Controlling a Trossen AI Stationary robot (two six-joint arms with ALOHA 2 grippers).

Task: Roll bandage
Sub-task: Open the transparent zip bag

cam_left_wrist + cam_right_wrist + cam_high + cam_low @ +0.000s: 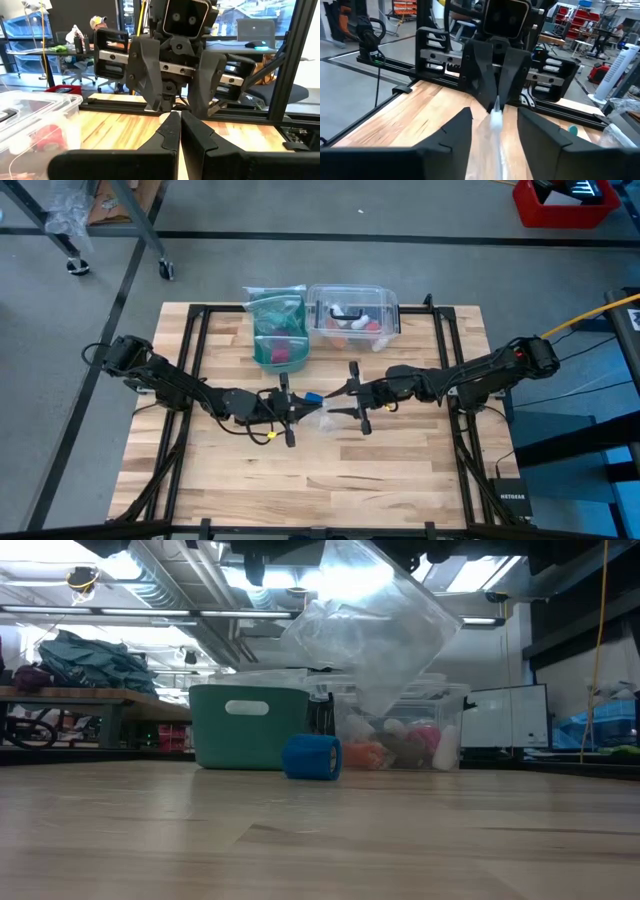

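Observation:
The blue bandage (312,757), rolled up, rests on its side on the wooden table (300,480) near the middle; from above the bandage (313,396) shows between the two grippers. No gripper touches it. My left gripper (305,408) (178,125) is shut on a clear plastic zip bag (370,630). It points level at my right gripper (338,402) (494,111). That one is open, with one finger on either side of the bag's edge and apart from it. My left gripper pinches the clear bag's upper edge (496,119) between its two shut fingers, coming level from the table's left. The bag hangs below the fingers, and its lowest corner (375,708) is clear of the table.
A teal bin (278,330) and a clear plastic box (355,315) holding small pink and white items stand side by side at the table's far edge. Black frame rails (195,340) run along the table's left and right sides.

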